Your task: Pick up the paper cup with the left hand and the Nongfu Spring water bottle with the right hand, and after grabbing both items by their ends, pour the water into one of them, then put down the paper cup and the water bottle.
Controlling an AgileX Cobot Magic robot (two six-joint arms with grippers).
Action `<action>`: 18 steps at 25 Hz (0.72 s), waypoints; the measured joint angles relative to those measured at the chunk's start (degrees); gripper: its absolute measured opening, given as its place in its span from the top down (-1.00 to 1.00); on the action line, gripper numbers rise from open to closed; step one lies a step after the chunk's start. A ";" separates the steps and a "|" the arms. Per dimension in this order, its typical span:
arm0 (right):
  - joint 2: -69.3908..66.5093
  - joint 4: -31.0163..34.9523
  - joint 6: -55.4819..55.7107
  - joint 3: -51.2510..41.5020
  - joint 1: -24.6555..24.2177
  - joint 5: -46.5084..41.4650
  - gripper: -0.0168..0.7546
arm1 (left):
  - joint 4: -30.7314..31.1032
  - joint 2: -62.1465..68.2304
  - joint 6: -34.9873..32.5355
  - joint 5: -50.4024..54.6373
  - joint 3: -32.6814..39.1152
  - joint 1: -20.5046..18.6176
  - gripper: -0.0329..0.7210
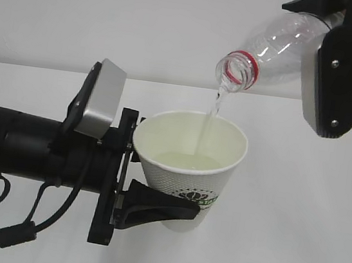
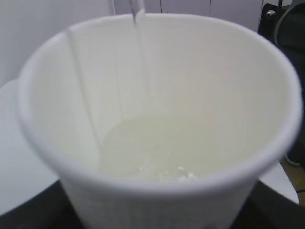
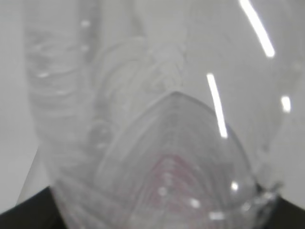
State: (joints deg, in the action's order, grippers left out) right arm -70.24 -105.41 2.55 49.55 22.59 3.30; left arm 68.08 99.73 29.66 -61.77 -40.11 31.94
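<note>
1. Exterior view shows the paper cup (image 1: 188, 165) held upright in mid-air by the left gripper (image 1: 156, 184), its jaws partly spread and closed around the cup's lower body, one black finger (image 1: 159, 208) running under the green logo.
2. Up and to the right, the right gripper (image 1: 337, 68) holds the Nongfu Spring water bottle (image 1: 271, 50) by its rear end; the jaws are set to the bottle's width, though the contact itself is mostly hidden behind the grey panel.
3. The bottle's long axis slopes down to the left, so its red-ringed mouth (image 1: 238, 69) sits above the cup's opening, just inside the rim on the far side.
4. A thin stream of water (image 1: 212, 113) falls from the mouth into a pale pool at the cup's bottom; the left wrist view shows the cup (image 2: 157, 114) as only shallowly filled.
5. Judged from this, pouring is underway. The next move depends on tipping the bottle's neck back up while its mouth is above the cup, before both are lowered to the white surface (image 1: 307, 220).
</note>
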 joint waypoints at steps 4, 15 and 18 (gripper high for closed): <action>0.00 0.00 -0.11 0.00 0.00 0.02 -0.26 | 0.12 0.00 0.00 0.04 0.00 0.00 -0.41; 0.00 0.00 -0.22 0.00 0.00 0.02 -0.26 | 0.12 0.00 0.00 0.18 0.00 0.00 -0.41; 0.00 0.00 -0.22 0.00 0.00 0.02 -0.26 | 0.12 0.00 0.00 0.18 0.00 0.00 -0.41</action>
State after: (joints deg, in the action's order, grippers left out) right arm -70.24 -105.41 2.33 49.55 22.59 3.32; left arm 68.20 99.73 29.66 -61.59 -40.11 31.94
